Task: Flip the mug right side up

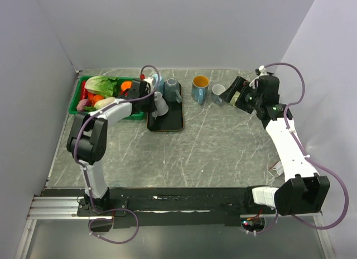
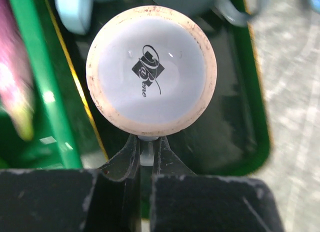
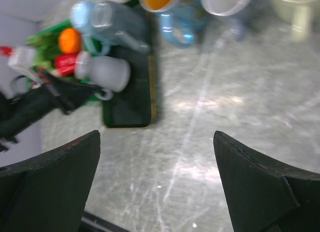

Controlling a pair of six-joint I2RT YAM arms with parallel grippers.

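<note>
The white mug (image 2: pixel 151 77) shows its round base with a black logo to my left wrist camera, so its mouth faces away. My left gripper (image 2: pixel 146 142) is shut on the mug's handle (image 2: pixel 146 153) over the dark tray (image 2: pixel 225 137). In the top view the mug (image 1: pixel 161 106) is at the tray's (image 1: pixel 167 124) left side, with my left gripper (image 1: pixel 152 101) beside it. It also shows in the right wrist view (image 3: pixel 109 73). My right gripper (image 1: pixel 239 93) is open and empty at the back right, also in its own view (image 3: pixel 156 138).
A grey-blue mug (image 1: pixel 172 89) stands on the tray's far end. A blue mug with an orange inside (image 1: pixel 199 87) and a grey mug (image 1: pixel 218 93) stand on the table behind. A green basket (image 1: pixel 76 95) of vegetables is left of the tray.
</note>
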